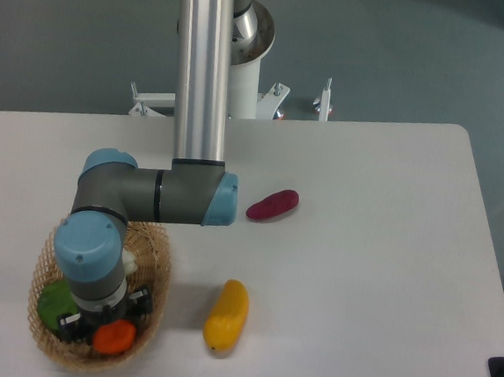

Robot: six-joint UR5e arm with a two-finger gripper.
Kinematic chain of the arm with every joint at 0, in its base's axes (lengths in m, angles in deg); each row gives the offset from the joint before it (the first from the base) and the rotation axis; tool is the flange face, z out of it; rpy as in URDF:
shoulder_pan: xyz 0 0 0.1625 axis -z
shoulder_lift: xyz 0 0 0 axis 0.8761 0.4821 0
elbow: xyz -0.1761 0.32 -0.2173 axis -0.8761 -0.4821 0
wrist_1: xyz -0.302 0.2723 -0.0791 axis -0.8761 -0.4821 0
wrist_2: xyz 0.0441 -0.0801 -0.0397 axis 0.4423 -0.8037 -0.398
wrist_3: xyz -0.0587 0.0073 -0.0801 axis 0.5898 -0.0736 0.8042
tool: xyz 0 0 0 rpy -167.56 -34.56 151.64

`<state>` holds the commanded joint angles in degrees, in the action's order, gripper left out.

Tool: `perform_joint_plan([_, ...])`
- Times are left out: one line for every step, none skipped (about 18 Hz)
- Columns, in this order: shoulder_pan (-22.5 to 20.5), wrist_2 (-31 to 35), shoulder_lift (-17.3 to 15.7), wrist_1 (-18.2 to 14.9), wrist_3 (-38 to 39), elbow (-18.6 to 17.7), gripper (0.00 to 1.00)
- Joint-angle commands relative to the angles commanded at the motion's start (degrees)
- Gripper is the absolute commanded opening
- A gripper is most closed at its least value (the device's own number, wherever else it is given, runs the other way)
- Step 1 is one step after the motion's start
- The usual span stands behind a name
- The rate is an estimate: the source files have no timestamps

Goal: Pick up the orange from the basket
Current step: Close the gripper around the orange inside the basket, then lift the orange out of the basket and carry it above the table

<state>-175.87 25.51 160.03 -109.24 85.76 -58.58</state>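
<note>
Camera view, single fixed angle from above the front edge.

The orange (113, 338): small, round, bright orange-red, smooth skin. No readable long axis or pointing direction; only its upper surface shows. It sits inside the basket (158, 269), near the tabletop's (361, 251) front-left corner, toward the basket's front side.

End effector (103, 327) is down in the basket directly over the orange, dark fingers either side of it. Arm wrist blocks the view of the fingertips, so cannot tell how far it is open or whether it has contact with the fruit.

A green item (51, 302) lies in the basket, just left of the orange, partly hidden by the wrist.

Outside the basket: yellow-orange elongated fruit (226, 316) near the front edge, right of the basket; dark red oblong vegetable (273, 204) mid-tabletop, well apart from both.
</note>
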Motion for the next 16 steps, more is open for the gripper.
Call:
perform_joint_plan([0.0,0.0,0.0,-0.1,-0.1,-0.1,0.81])
perform_joint_plan([0.0,0.1,-0.1,-0.1,-0.1,0.0,0.8])
perform_joint_plan([0.0,0.1,-0.1,-0.1,-0.1,0.0,0.8])
perform_joint_plan([0.0,0.1,-0.2,-0.1,-0.3,0.0,0.8])
perform_joint_plan([0.0,0.1,-0.6,-0.1,-0.4,0.0,0.8])
perform_joint_plan([0.0,0.2,-1.7,-0.3,-0.7,0.1,0.8])
perform_joint_plan([0.0,0.2,-2.9,-0.3,-0.9,0.1,0.8])
perform_joint_plan([-0.1,0.2,-4.0,-0.4,-1.7,0.2,0.8])
perform_joint_plan([-0.1,0.3,-5.2,-0.7,-3.2,0.3,0.8])
perform_joint_plan([-0.1,1.0,-6.1,-0.9,-4.9,0.5,0.8])
perform_joint_plan([-0.1,2.6,-7.2,-1.1,-6.8,0.4,0.8])
perform_joint_plan([-0.2,4.6,-8.3,-1.7,-9.1,0.1,0.8])
perform_joint_plan([-0.4,6.5,-9.1,-2.2,-12.0,-0.1,0.8])
perform_joint_plan([-0.9,7.5,-9.8,-2.2,-15.0,0.0,0.8])
perform_joint_plan([-1.8,7.6,-10.6,-2.2,-17.5,0.1,0.8])
perform_joint_plan([-3.3,7.6,-11.5,-2.3,-19.1,0.2,0.8])
